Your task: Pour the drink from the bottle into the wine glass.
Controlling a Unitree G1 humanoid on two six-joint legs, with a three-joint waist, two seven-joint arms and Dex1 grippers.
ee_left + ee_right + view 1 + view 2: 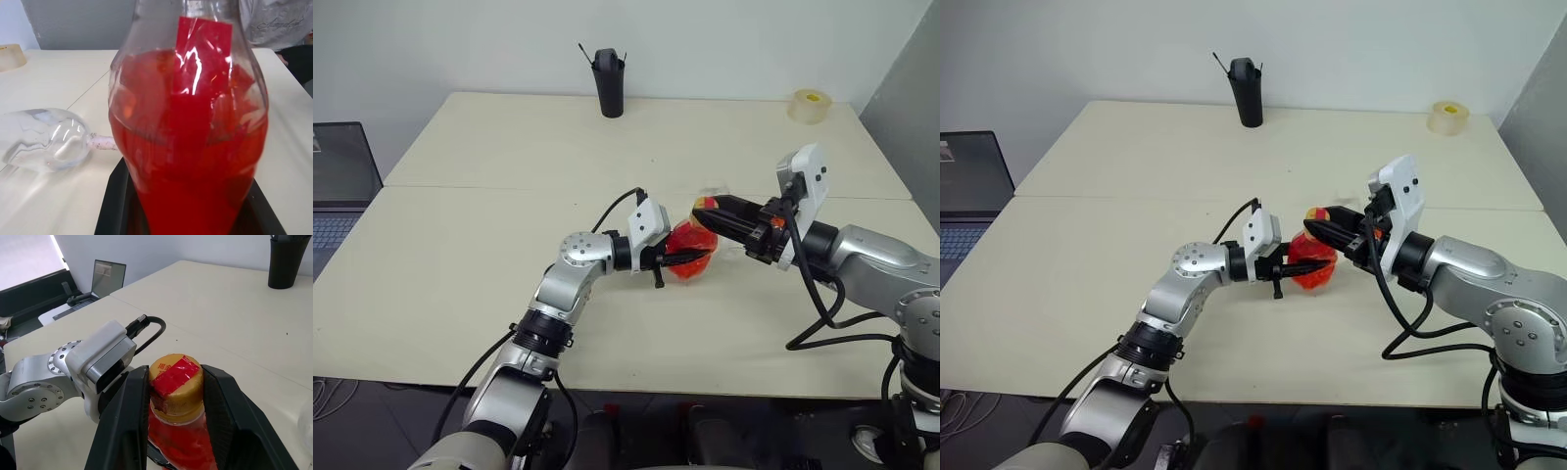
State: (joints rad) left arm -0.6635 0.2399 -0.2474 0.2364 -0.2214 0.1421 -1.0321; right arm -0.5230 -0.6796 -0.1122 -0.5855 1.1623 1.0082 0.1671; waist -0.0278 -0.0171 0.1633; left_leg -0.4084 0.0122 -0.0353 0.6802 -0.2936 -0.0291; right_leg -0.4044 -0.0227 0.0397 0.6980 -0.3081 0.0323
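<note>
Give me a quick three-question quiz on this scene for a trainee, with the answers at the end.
1. True or false: the wine glass stands upright on its foot.
2. What does the left tool hold? A: a black cup. B: the bottle of red drink. C: a roll of tape.
3. Fill in: the right tool has its two fingers on either side of the bottle's ____.

Key: 1 false, it lies on its side. 2 B. 3 cap.
</note>
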